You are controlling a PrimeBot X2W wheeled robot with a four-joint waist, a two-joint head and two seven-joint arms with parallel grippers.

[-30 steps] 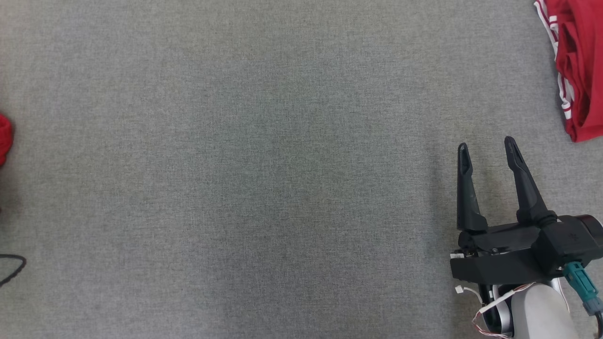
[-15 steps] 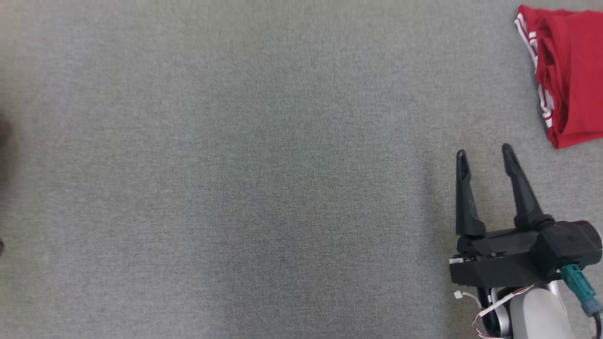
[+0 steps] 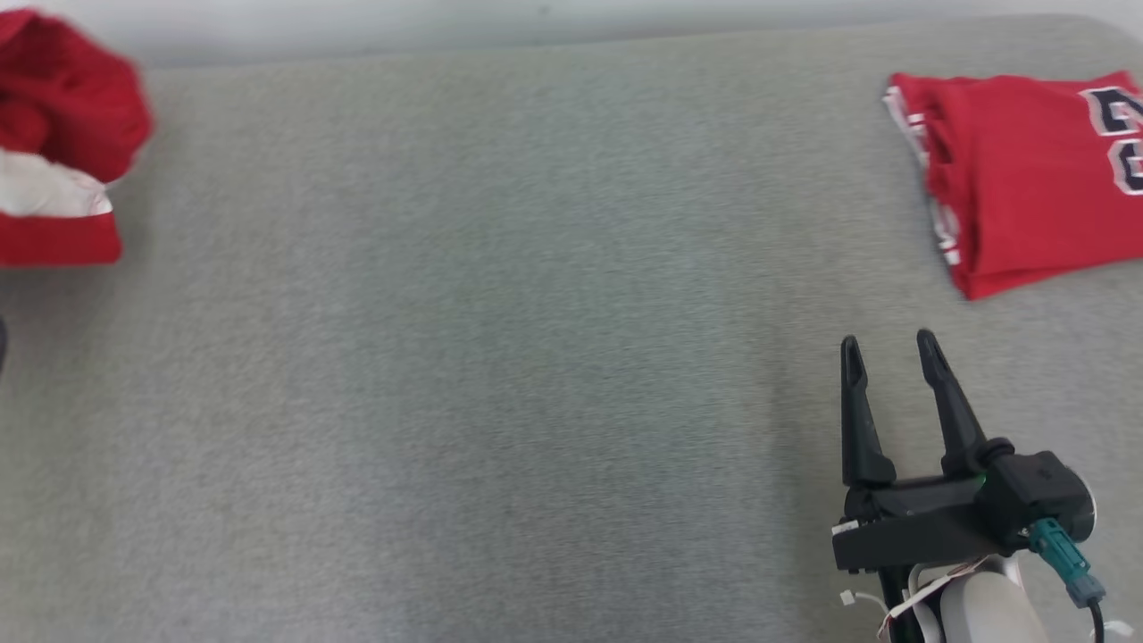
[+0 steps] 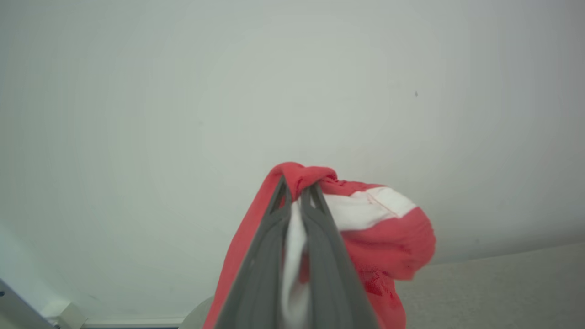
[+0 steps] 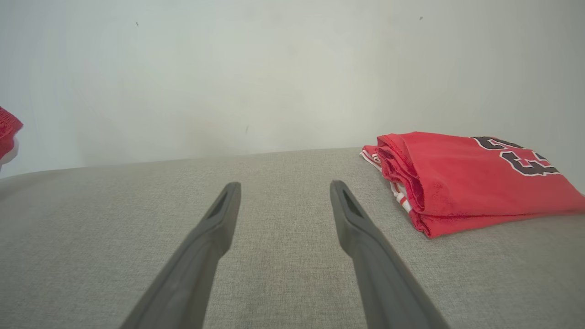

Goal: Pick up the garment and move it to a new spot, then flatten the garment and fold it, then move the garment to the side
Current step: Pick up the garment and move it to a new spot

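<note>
The left end effector [image 4: 298,187] is clamped on a bunched red-and-white garment [image 4: 393,237], held up off the grey fabric worktop [image 3: 500,357] at its far-left corner. The right end effector [image 3: 886,344] is spread wide, nothing gripped. Dark characters on a folded red jersey [image 3: 1027,179] nearby can't really be read. A plain pale wall [image 5: 228,68] is seen behind.

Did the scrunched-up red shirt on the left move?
Yes. The view shifted too, but the red garment, pinched by the left gripper, now reaches further right, closer to the folded jersey.
</note>
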